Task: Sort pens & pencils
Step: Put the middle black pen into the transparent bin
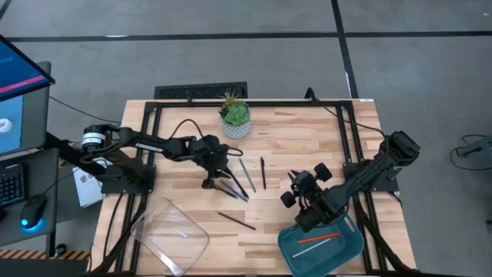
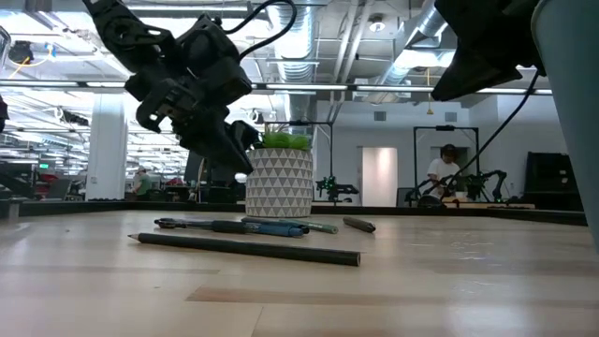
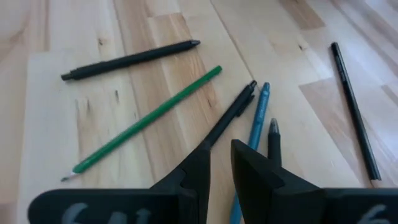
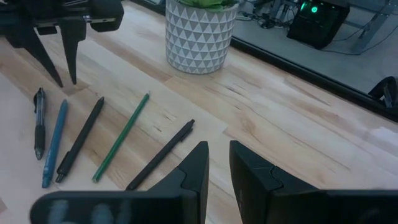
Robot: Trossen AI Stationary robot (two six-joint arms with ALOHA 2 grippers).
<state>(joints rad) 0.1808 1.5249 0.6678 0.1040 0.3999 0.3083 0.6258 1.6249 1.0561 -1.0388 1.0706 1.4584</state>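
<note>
Several pens and pencils lie flat on the wooden table [image 1: 307,142]: a black pen [image 3: 130,59], a green pencil [image 3: 146,118], a black pen [image 3: 230,115], a blue pen [image 3: 256,121], a dark pen [image 3: 273,140] and a black pencil [image 3: 354,109]. An orange-red pen [image 1: 319,235] and a white one lie in the teal tray [image 1: 292,254]. My left gripper [image 1: 211,183] hangs just above the cluster, slightly open and holding nothing. My right gripper [image 1: 294,188] hovers to their right, also slightly open with nothing in it.
A potted plant [image 1: 234,119] stands at the far middle, close behind the pens. A clear tray [image 1: 171,235] sits at the near left. The black frame rails [image 1: 350,131] run along the sides. Bare wood lies between the two trays.
</note>
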